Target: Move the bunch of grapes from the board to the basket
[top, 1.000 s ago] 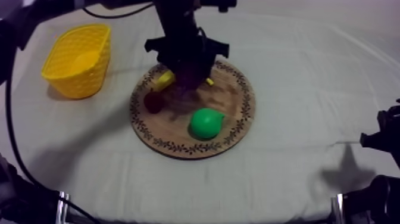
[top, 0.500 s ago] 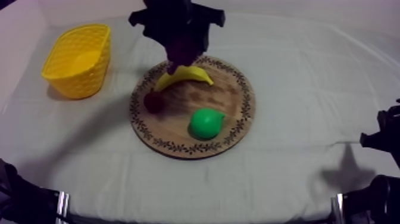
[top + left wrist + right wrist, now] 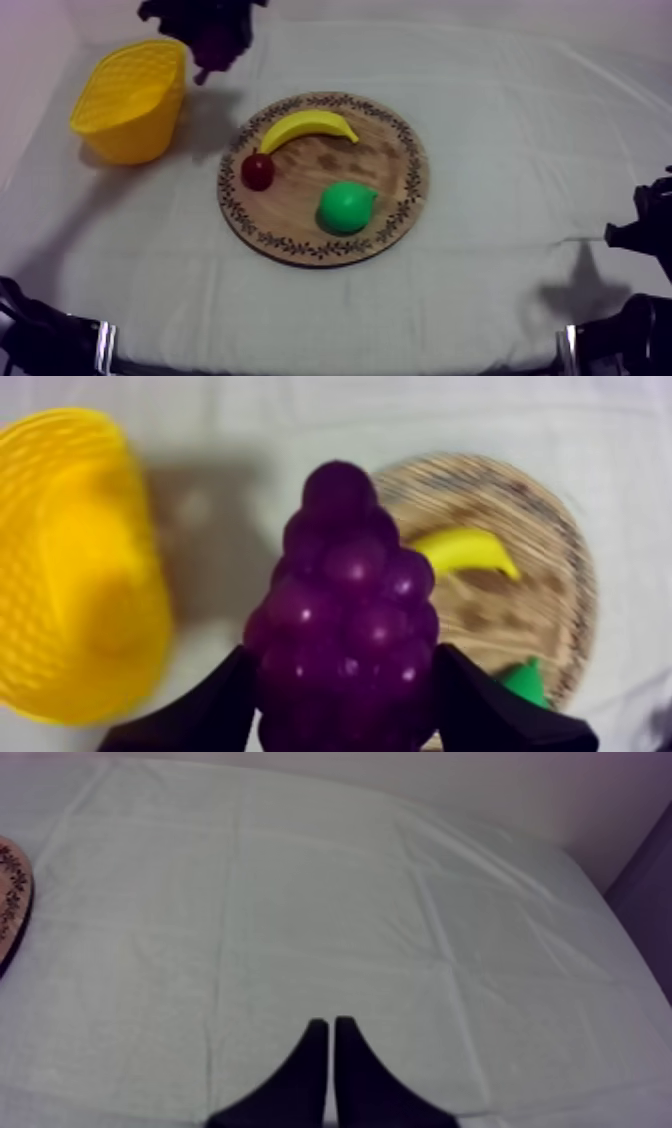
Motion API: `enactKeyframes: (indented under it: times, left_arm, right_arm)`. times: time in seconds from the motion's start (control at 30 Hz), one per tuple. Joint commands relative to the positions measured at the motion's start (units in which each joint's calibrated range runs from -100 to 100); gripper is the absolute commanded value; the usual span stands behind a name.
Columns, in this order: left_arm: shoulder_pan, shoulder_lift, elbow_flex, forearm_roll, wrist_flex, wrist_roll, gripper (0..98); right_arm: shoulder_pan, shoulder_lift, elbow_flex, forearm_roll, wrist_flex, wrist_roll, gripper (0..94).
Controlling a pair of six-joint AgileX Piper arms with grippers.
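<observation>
The purple bunch of grapes (image 3: pixel 345 626) hangs in the air with my left gripper (image 3: pixel 342 664) shut on it, one black finger on each side. From above, the grapes (image 3: pixel 218 50) are just right of the far end of the yellow basket (image 3: pixel 130 100), above the cloth and off the wooden board (image 3: pixel 400 160). In the left wrist view the basket (image 3: pixel 80 576) lies beside the grapes and the board (image 3: pixel 545 566) behind them. My right gripper (image 3: pixel 330 1052) is shut on nothing, low over bare cloth at the table's right side (image 3: pixel 640 228).
On the board lie a banana (image 3: pixel 305 125), a small red fruit (image 3: pixel 257 171) and a green pear (image 3: pixel 346 207). The basket holds nothing that I can see. Open cloth stretches in front of the board and to its right.
My left gripper has lifted the grapes off the board and carried them back and left towards the basket. The banana now lies uncovered. My right arm has stayed still.
</observation>
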Motion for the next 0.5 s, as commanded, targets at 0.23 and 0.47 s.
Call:
enactKeyframes:
  times: [0.23,0.47]
  left_arm:
    - [-11.86,0.14,-0.9,-1.43,1.11,-2.89,45.2]
    - [-16.28,0.3,-2.43,-2.21,2.02,-4.27,45.3]
  right_arm:
    - [0.0,-0.02,-0.05,-0.01,-0.03,-0.01,0.3]
    - [0.0,-0.02,-0.05,-0.01,-0.03,-0.01,0.3]
